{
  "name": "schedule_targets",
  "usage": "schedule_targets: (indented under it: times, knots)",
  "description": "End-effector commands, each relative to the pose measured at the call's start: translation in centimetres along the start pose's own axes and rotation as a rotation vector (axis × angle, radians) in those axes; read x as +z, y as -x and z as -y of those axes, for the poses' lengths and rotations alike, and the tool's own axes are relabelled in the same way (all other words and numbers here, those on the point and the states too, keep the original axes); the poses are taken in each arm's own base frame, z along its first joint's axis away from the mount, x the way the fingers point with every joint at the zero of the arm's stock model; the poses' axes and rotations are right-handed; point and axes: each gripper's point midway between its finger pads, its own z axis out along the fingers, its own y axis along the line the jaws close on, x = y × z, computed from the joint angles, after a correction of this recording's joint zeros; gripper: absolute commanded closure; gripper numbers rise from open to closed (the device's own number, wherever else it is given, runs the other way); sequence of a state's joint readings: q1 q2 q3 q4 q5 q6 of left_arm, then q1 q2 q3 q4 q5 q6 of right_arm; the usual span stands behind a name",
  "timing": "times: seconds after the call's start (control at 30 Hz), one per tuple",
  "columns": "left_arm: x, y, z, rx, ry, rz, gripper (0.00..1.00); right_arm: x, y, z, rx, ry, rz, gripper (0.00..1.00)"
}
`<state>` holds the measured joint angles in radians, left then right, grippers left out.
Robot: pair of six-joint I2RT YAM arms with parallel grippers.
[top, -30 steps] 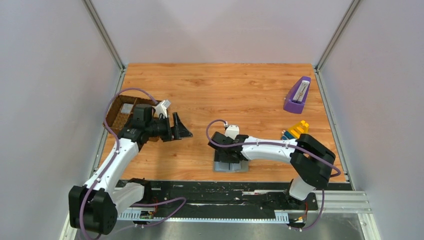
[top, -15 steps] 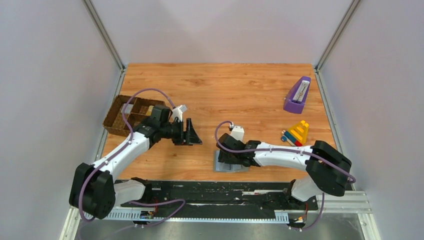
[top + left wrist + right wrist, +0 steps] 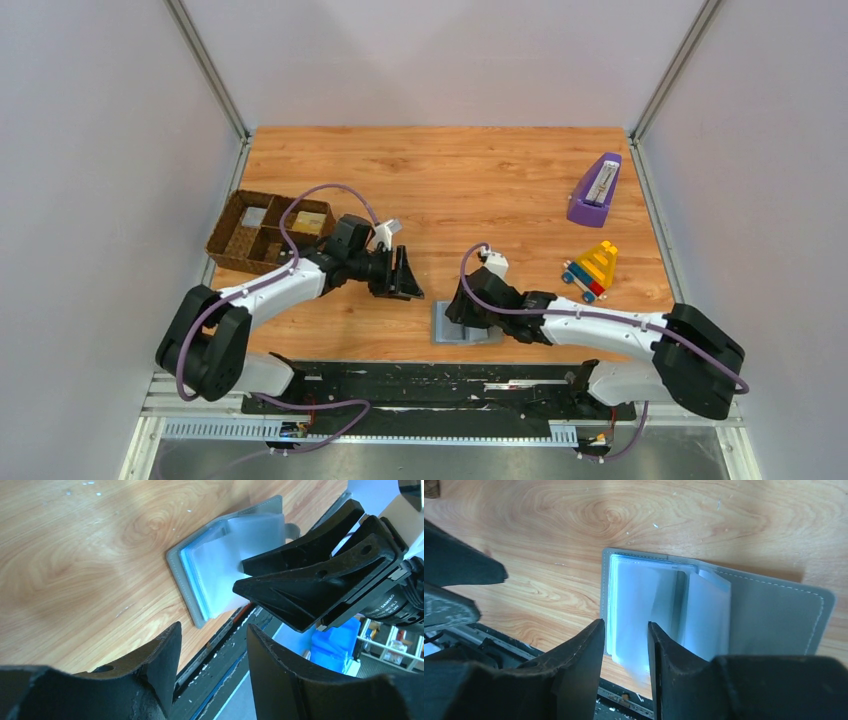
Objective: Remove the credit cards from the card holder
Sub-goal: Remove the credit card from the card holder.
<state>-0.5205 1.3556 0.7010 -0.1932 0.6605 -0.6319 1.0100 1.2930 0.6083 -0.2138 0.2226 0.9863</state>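
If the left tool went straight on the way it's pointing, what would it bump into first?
Most likely the open card holder lying on the table, just ahead of the left tool. The right tool sits over it, so depth is unclear.

On the worktop (image 3: pixel 480 190), the card holder (image 3: pixel 470 333) lies open directly under the right tool (image 3: pixel 458 308), close to the near edge. The left tool (image 3: pixel 408 280) hangs just left of the right tool and slightly farther back, pointing toward the holder but clear of it. Behind and well to the left of the left tool sits a divided tray (image 3: pixel 228 242). One credit card (image 3: pixel 254 215) and a second credit card (image 3: pixel 311 218) lie in separate compartments along the tray's far side. Right of the right tool, well apart from the holder, stands a small toy (image 3: pixel 592 268). A metronome (image 3: pixel 594 190) stands farther back, near the worktop's right edge.
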Motion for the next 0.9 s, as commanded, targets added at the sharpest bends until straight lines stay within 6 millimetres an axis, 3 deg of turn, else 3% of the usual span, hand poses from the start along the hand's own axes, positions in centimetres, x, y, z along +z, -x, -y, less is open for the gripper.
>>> schedule_targets:
  times: [0.0, 0.23, 0.37, 0.53, 0.77, 0.87]
  knots:
    - [1.6, 0.3, 1.9, 0.019, -0.081, 0.005, 0.42, -0.9, 1.1, -1.8, 0.019, 0.152, 0.033, 0.62]
    - [3.7, -0.4, 2.3, 0.014, -0.094, -0.038, 0.47, -1.6, 1.3, -0.9, 0.042, 0.185, 0.049, 0.70]
    - [3.9, -0.3, 1.8, 0.026, -0.068, -0.030, 0.48, -1.9, 1.7, -1.1, 0.037, 0.161, 0.046, 0.70]
    - [3.5, -0.2, 0.8, 0.053, 0.006, -0.014, 0.48, -1.3, 1.8, -0.4, 0.038, 0.065, 0.028, 0.59]
    - [2.0, -0.2, -0.6, 0.054, 0.111, 0.047, 0.48, 0.1, 1.3, -0.2, 0.031, -0.058, -0.033, 0.59]
    - [1.0, 0.0, -1.3, 0.065, 0.176, 0.082, 0.48, 0.6, 0.7, 0.3, 0.016, -0.143, -0.064, 0.51]
